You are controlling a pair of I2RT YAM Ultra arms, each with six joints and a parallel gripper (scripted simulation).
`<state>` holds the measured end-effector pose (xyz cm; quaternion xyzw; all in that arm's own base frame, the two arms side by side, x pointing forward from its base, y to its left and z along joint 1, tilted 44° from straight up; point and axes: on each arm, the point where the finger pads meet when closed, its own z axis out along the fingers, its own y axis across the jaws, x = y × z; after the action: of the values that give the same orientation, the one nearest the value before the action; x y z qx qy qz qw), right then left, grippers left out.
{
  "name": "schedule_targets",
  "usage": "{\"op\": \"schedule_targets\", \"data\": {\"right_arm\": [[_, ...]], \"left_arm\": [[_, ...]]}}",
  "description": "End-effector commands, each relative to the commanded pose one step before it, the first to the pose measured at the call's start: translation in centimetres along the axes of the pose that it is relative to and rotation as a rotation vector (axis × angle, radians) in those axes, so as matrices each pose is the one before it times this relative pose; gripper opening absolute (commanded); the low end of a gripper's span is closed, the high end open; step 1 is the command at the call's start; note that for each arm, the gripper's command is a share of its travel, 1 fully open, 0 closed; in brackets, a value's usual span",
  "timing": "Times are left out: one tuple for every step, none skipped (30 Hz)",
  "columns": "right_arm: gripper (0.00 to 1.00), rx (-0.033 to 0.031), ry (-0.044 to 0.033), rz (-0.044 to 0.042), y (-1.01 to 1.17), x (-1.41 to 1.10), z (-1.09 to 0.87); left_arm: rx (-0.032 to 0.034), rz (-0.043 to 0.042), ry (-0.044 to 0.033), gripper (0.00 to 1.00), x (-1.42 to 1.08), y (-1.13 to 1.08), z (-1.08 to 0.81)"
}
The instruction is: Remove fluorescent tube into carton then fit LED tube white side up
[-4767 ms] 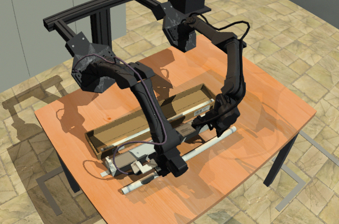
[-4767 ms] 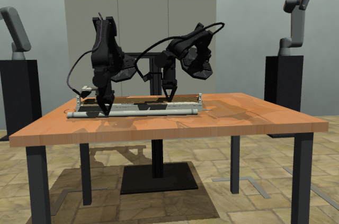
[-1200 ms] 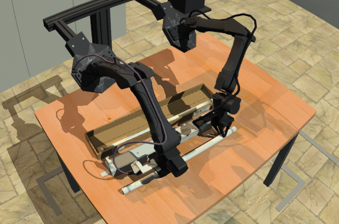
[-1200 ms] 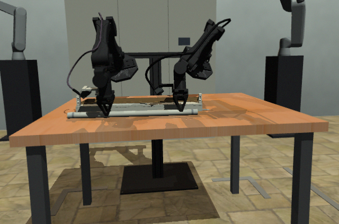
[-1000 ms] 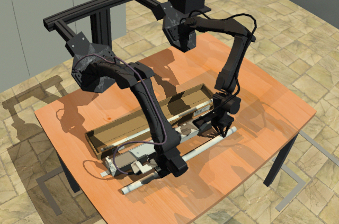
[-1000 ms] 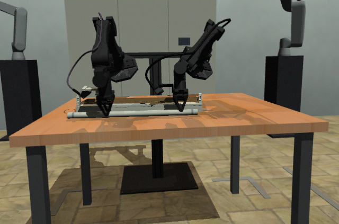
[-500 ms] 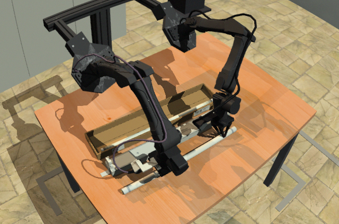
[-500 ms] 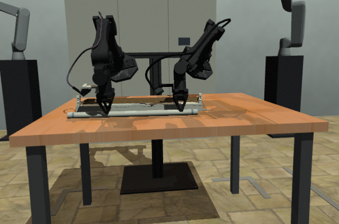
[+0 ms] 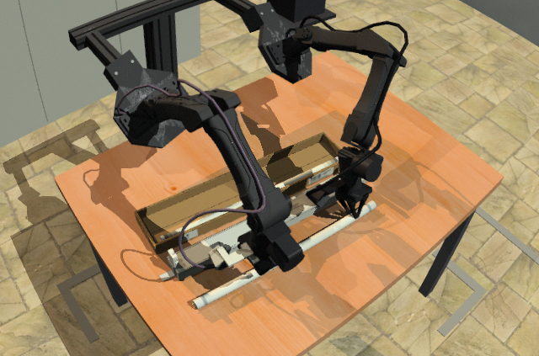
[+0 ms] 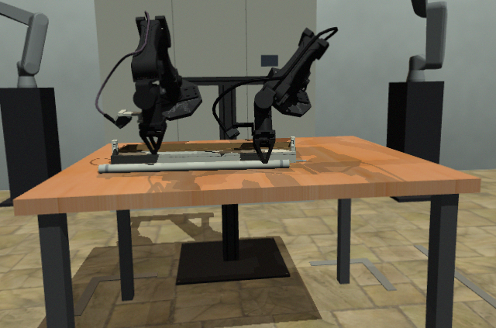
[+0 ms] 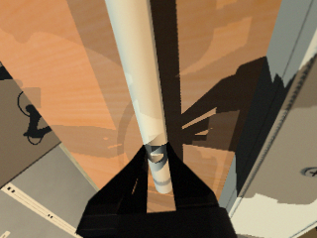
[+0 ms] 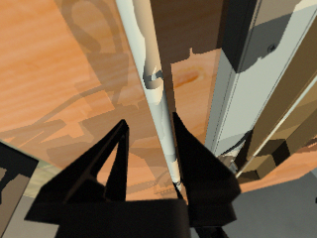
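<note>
Near tube (image 9: 324,234) (image 10: 192,166) (image 11: 134,59) (image 12: 160,104): pale, grey-banded ends, left to right; bench contact unclear.
Fixture (image 9: 226,234) (image 10: 224,157) (image 11: 288,116) (image 12: 238,94): grey-white, lengthwise behind near tube; upright end holders.
Carton (image 9: 186,189) (image 10: 224,146): brown, open, far of fixture.
Carton tube (image 9: 209,215): whitish, inside, along near wall.
</note>
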<state>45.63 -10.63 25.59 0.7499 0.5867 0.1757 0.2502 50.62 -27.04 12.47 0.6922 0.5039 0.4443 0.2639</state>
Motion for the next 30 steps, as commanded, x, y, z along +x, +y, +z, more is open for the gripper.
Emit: {"op": "schedule_targets", "data": {"right_arm": [[0.49, 0.00412, -0.02108, 0.01338, -0.589, -0.620, -1.291], [0.49, 0.03090, -0.00136, -0.00114, -0.687, 0.004, 1.068], [0.49, -0.02082, -0.00097, 0.00355, 0.550, -0.157, -0.604], [0.49, 0.00512, -0.00120, 0.00124, -0.017, -0.076, 0.247], [0.49, -0.00920, 0.00136, -0.00151, 0.498, 0.140, -0.072], [0.49, 0.00000, 0.00000, 0.00000, 0.000, 0.000, 0.000], [0.49, 0.00000, 0.00000, 0.00000, 0.000, 0.000, 0.000], [0.49, -0.03902, 0.00400, -0.00549, 0.245, 0.260, -0.226], [0.49, -0.02733, -0.00152, 0.00276, 0.386, -0.112, -0.074], [0.49, -0.02457, 0.00147, -0.00696, 0.282, 0.144, 0.179], [0.49, -0.03268, 0.00214, -0.01000, 0.353, 0.224, -0.013], [0.49, -0.03309, 0.00199, -0.00171, 0.294, 0.188, 0.034], [0.49, -0.03569, 0.00241, -0.00192, 0.262, 0.215, 0.018], [0.49, -0.03909, 0.00059, -0.00216, 0.238, 0.160, -0.038], [0.49, -0.03751, -0.00206, 0.00238, 0.202, -0.074, -0.002], [0.49, -0.02926, -0.00499, 0.00444, 0.021, -0.263, -0.020], [0.49, 0.04199, -0.01022, 0.00678, -0.468, -0.683, 0.083], [0.49, 0.04535, -0.00036, -0.00127, -1.314, -0.061, -0.089], [0.49, -0.00994, 0.00069, -0.00039, 0.025, 0.053, -0.041], [0.49, -0.02966, 0.00174, -0.00244, 0.220, 0.168, -0.285], [0.49, -0.02947, 0.00187, -0.00090, 0.184, 0.155, -0.025], [0.49, -0.03217, 0.00228, -0.00104, 0.152, 0.180, -0.050], [0.49, 0.00000, 0.00000, 0.00000, 0.000, 0.000, 0.000], [0.49, 0.00000, 0.00000, 0.00000, 0.000, 0.000, 0.000], [0.49, -0.03089, -0.00392, 0.00280, 0.034, -0.168, 0.000], [0.49, -0.03799, 0.00814, -0.00455, 0.100, 0.509, -0.142], [0.49, -0.03883, -0.00125, 0.00190, 0.137, -0.025, -0.141], [0.49, -0.03161, -0.00676, 0.00356, 0.105, -0.320, -0.152], [0.49, -0.01131, -0.00046, 0.00039, -0.227, -0.014, -0.128], [0.49, 0.00197, 0.00248, -0.00174, -0.450, 0.129, -0.119]], "left_arm": [[-0.03762, -0.01287, -0.03195, 0.11, -0.959, 2.113, -1.182], [0.00000, 0.00000, 0.00000, 0.11, 0.000, 0.000, 0.000], [0.00000, 0.00000, 0.00000, 0.11, 0.000, 0.000, 0.000], [0.00000, 0.00000, 0.00000, 0.11, 0.000, 0.000, 0.000], [0.00000, 0.00000, 0.00000, 0.11, 0.000, 0.000, 0.000], [0.00000, 0.00000, 0.00000, 0.11, 0.000, 0.000, 0.000], [0.00000, 0.00000, 0.00000, 0.11, 0.000, 0.000, 0.000], [0.00000, 0.00000, 0.00000, 0.11, 0.000, 0.000, 0.000], [0.00000, 0.00000, 0.00000, 0.11, 0.000, 0.000, 0.000], [0.00000, 0.00000, 0.00000, 0.11, 0.000, 0.000, 0.000], [0.00000, 0.00000, 0.00000, 0.11, 0.000, 0.000, 0.000], [0.00000, 0.00000, 0.00000, 0.11, 0.000, 0.000, 0.000], [0.00000, 0.00000, 0.00000, 0.11, 0.000, 0.000, 0.000], [0.00000, 0.00000, 0.00000, 0.11, 0.000, 0.000, 0.000], [0.00000, 0.00000, 0.00000, 0.11, 0.000, 0.000, 0.000], [0.00000, 0.00000, 0.00000, 0.11, 0.000, 0.000, 0.000], [0.00000, 0.00000, 0.00000, 0.11, 0.000, 0.000, 0.000], [0.00000, 0.00000, 0.00000, 0.11, 0.000, 0.000, 0.000], [0.00000, 0.00000, 0.00000, 0.11, 0.000, 0.000, 0.000], [0.00000, 0.00000, 0.00000, 0.11, 0.000, 0.000, 0.000], [0.00000, 0.00000, 0.00000, 0.11, 0.000, 0.000, 0.000], [0.00000, 0.00000, 0.00000, 0.11, 0.000, 0.000, 0.000], [0.00000, 0.00000, 0.00000, 0.11, 0.000, 0.000, 0.000], [0.00000, 0.00000, 0.00000, 0.11, 0.000, 0.000, 0.000], [0.00000, 0.00000, 0.00000, 0.11, 0.000, 0.000, 0.000], [0.00000, 0.00000, 0.00000, 0.11, 0.000, 0.000, 0.000], [0.00000, 0.00000, 0.00000, 0.11, 0.000, 0.000, 0.000], [0.00000, 0.00000, 0.00000, 0.11, 0.000, 0.000, 0.000], [0.00000, 0.00000, 0.00000, 0.11, 0.000, 0.000, 0.000], [0.00000, 0.00000, 0.00000, 0.11, 0.000, 0.000, 0.000]]}}
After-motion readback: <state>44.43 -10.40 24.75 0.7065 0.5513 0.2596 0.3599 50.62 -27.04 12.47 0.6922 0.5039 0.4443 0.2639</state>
